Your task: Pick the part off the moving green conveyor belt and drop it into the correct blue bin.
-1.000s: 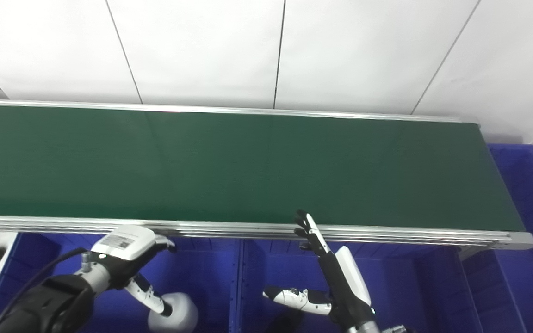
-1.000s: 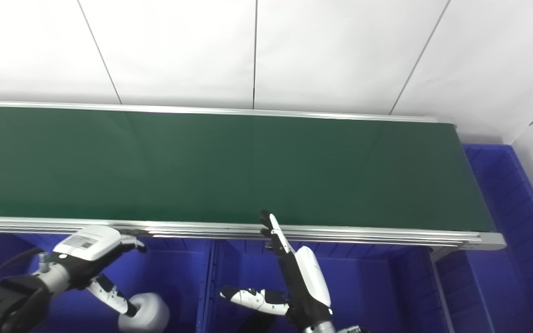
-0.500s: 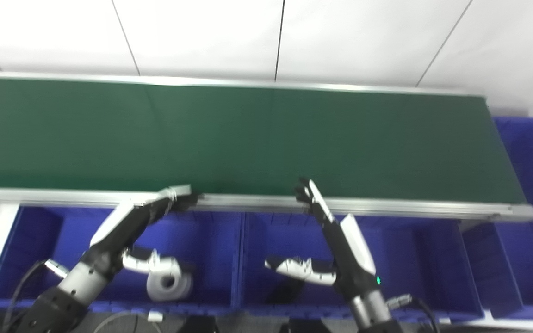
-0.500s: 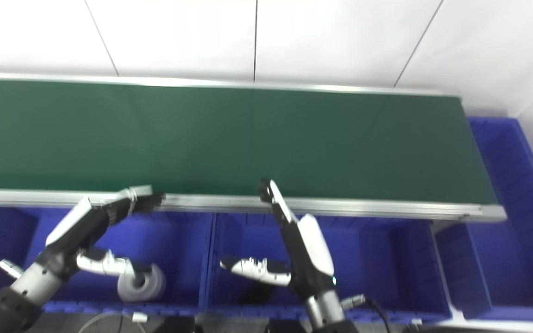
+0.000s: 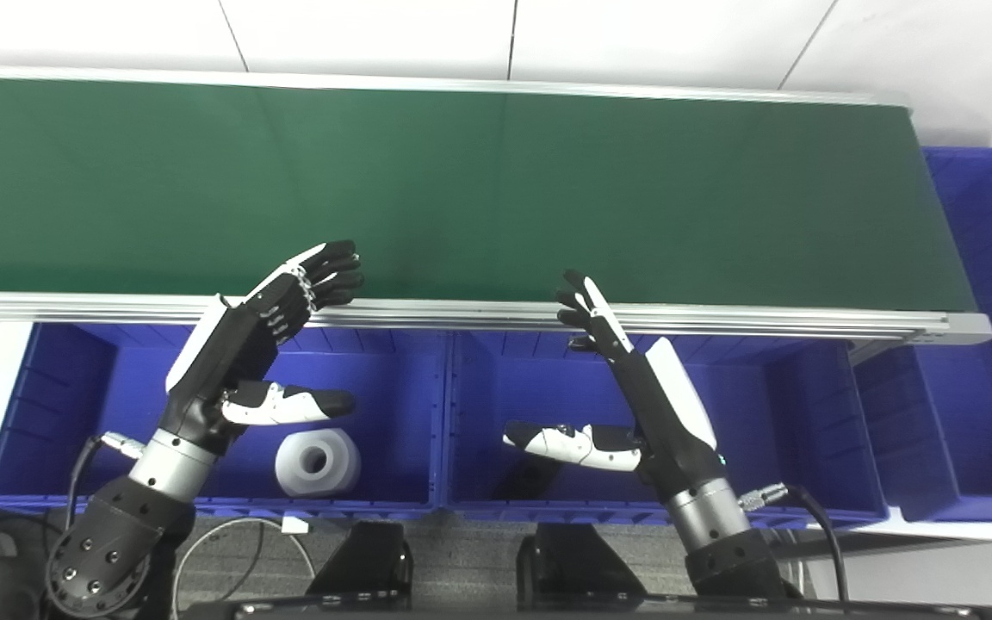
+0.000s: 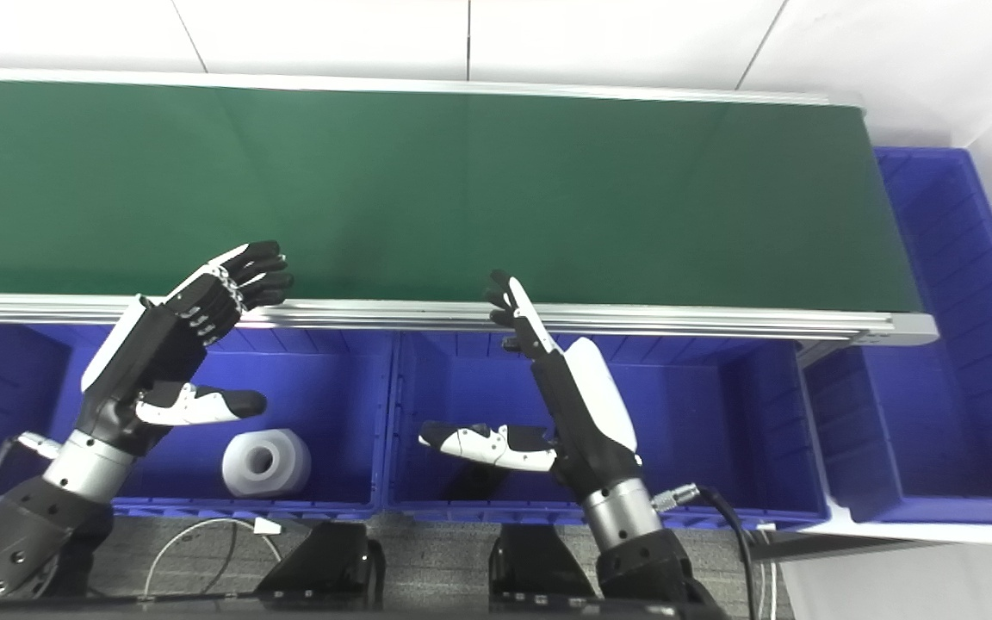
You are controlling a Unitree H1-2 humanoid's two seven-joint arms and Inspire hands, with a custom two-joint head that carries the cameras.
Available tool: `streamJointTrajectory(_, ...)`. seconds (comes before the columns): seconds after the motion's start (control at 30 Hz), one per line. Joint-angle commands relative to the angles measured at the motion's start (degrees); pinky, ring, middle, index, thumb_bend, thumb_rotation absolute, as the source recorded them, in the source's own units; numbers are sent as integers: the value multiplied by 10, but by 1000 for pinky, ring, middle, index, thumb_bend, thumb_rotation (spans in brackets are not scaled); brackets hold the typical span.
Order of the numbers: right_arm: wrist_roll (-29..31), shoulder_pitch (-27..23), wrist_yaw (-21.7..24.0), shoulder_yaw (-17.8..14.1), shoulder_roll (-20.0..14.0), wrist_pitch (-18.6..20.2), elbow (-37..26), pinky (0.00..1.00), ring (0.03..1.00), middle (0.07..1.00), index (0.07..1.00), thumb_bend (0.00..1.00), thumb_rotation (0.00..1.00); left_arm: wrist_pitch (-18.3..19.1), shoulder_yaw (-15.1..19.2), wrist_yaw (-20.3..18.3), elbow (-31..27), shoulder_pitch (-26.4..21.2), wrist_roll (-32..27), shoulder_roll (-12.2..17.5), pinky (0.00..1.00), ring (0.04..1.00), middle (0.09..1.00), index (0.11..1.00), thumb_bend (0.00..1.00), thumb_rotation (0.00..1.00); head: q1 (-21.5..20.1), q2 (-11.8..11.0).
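Observation:
The green conveyor belt (image 5: pixel 496 181) runs across the view and carries no part. My left hand (image 5: pixel 255 344) is open and empty above the left blue bin (image 5: pixel 57 405), its fingers reaching over the belt's near rail. My right hand (image 5: pixel 625 387) is open and empty above the middle blue bin (image 5: pixel 771 430), fingers pointing at the rail, thumb held out to the left. A white cylindrical part with a centre hole (image 5: pixel 317 462) lies in the left bin, below my left hand.
A third blue bin (image 5: pixel 987 344) stands at the belt's right end. The aluminium rail (image 5: pixel 806 317) edges the belt's near side. Cables and black stands (image 5: pixel 367 568) sit on the floor below the bins. A white tiled wall lies behind the belt.
The camera has tilted down, so the bins and both arms show more fully. My left hand has opened and its fingers have spread over the rail. The right hand holds the same pose.

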Motion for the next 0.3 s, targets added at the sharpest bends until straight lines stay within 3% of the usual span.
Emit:
streamJointTrajectory(0.0,8,0,-8,2,4,-13,-8,801,887,926,1000,826,428,-22,0,9,-9,2,0,2,814,839,866,857,762,345,-2,-8)
streamJointTrajectory(0.27,1,4,-26,11,0,-34,11,783,880,928,1000,819,463,-31,0,6,-6,14,-9,4,803,828,858,847,752,318,-1,-40)
